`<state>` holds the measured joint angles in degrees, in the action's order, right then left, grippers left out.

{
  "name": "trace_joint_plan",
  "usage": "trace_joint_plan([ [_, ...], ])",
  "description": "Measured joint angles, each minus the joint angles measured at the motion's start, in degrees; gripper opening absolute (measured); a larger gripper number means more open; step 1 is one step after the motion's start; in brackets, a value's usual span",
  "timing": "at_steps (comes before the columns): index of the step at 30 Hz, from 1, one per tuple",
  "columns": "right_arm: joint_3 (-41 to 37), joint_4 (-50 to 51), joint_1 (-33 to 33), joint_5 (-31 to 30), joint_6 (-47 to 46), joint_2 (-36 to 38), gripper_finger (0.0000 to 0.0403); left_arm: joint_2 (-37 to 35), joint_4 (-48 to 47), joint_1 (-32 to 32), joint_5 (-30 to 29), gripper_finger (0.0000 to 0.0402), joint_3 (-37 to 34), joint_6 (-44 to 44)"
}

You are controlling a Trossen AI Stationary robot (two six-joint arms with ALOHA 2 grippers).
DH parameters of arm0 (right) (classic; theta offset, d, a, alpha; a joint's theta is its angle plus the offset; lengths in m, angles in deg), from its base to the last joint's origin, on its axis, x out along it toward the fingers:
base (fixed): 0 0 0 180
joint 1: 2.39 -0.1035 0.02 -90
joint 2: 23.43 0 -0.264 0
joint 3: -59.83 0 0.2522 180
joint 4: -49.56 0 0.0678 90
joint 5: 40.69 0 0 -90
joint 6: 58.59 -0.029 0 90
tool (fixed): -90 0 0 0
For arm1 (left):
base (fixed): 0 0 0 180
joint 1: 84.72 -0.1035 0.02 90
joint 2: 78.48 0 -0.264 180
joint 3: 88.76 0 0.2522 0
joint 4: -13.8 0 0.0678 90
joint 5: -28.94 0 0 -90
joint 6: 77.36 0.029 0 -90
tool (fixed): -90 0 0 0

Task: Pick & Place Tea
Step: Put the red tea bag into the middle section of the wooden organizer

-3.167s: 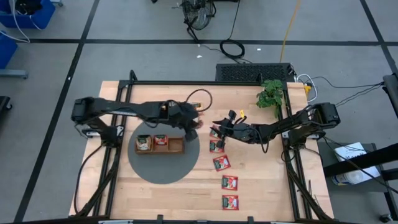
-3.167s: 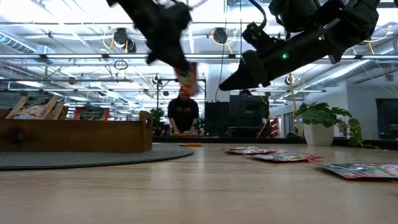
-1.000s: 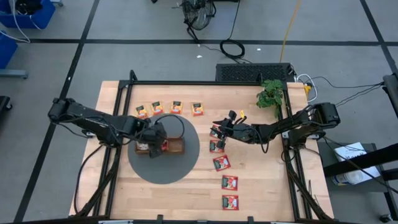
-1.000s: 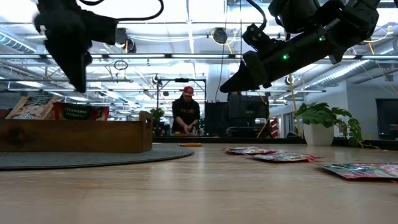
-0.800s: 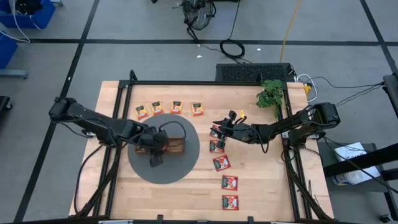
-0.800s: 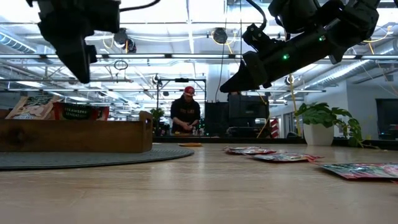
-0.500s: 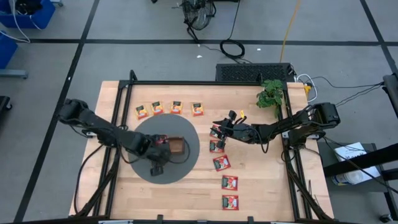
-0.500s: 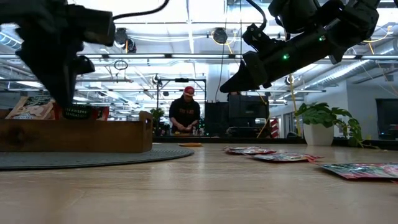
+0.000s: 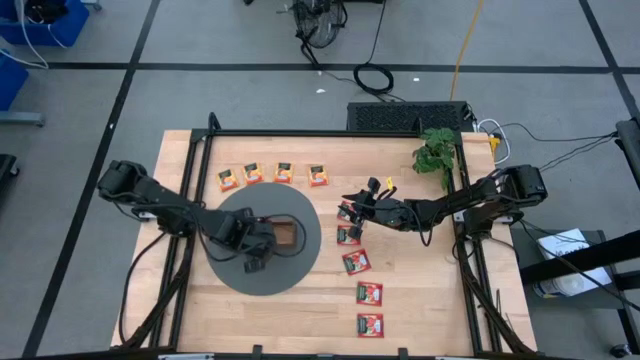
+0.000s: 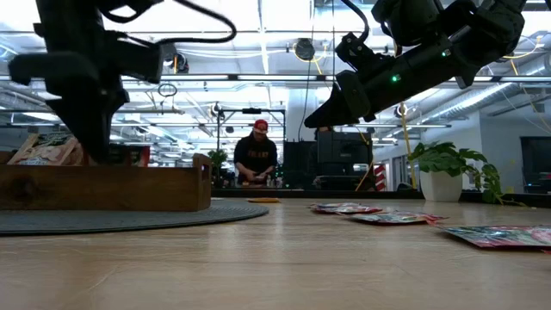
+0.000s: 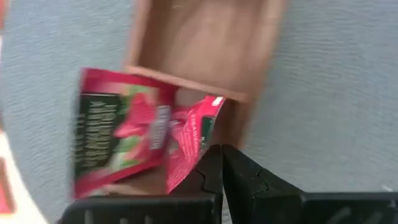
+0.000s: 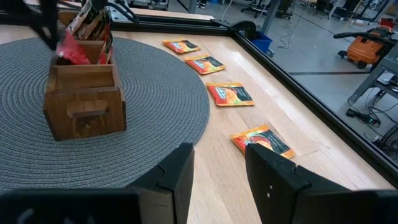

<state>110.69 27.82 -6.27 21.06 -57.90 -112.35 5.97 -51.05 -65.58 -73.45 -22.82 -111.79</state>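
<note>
Left hand (image 11: pixel 219 163): seen over the wooden tray (image 9: pixel 285 233) on the round grey mat (image 9: pixel 300 262); the fingers (image 11: pixel 249 180) are pressed together, with nothing seen between them.
Red packets at the left hand: two red-and-green tea packets (image 11: pixel 118 134) are seen standing tilted in a tray compartment just beside the closed fingertips; whether they are touched cannot be told.
Wooden tray: placed on the mat; the end compartment nearest the right arm is shown bare in the left wrist view, and packets (image 12: pixel 87 31) are stood up in the farther compartments.
Right hand (image 9: pixel 352 203): held above the worktop (image 9: pixel 420 290) near the red packet row, well apart from the tray; the fingers (image 12: pixel 273 180) are parted and nothing is gripped.
Red packet row (image 9: pixel 370 294): five red-and-green packets are laid flat on the worktop in a line running from under the right hand toward the near edge.
Orange packet row (image 9: pixel 284 172): four orange-yellow packets are laid flat along the far side of the mat.
Plant (image 9: pixel 436 152): stood at the far right corner of the worktop.
Person (image 10: pixel 256 159): seen in the room behind the worktop in the low view.
</note>
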Motion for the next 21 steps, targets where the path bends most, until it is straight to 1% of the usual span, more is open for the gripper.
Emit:
trace_joint_plan([
  [5, 0.0, 0.1, 0.0, 0.0, 0.0, 0.0, 0.0130, 0.0, -3.5, -2.4, -4.0, 0.0004, 0.0, -0.4],
  [7, 0.0, 0.1, 0.0, 0.0, 0.0, 0.0, 0.0130, 0.0, -4.0, -3.3, -5.7, 0.0008, 0.0, -0.4],
  [10, 0.0, 0.1, 0.0, 0.0, 0.0, 0.0, 0.0130, 0.0, -4.2, -4.4, -5.7, 0.0021, 0.1, -0.4],
  [14, 0.0, 0.2, 0.0, 0.0, 0.0, 0.0, 0.0130, -1.0, -5.6, -4.3, -5.8, 0.0027, 1.5, -0.7],
  [16, 0.0, 0.2, 0.0, 0.0, 0.0, 0.0, 0.0130, -2.6, -4.9, -3.6, -7.2, 0.0027, 1.9, -0.1],
  [18, 0.0, 0.2, 0.0, 0.0, 0.0, 0.0, 0.0130, -5.4, -2.5, -2.1, -11.0, 0.0028, 2.0, 1.3],
  [19, 0.0, 0.4, 0.0, 0.0, 0.0, 0.0, 0.0130, -7.5, -0.5, -1.2, -12.9, 0.0028, 2.0, 3.0],
  [21, 0.0, 0.7, 0.0, 0.0, 0.0, 0.0, 0.0130, -12.3, 4.1, 0.9, -14.7, 0.0028, 1.6, 7.2],
])
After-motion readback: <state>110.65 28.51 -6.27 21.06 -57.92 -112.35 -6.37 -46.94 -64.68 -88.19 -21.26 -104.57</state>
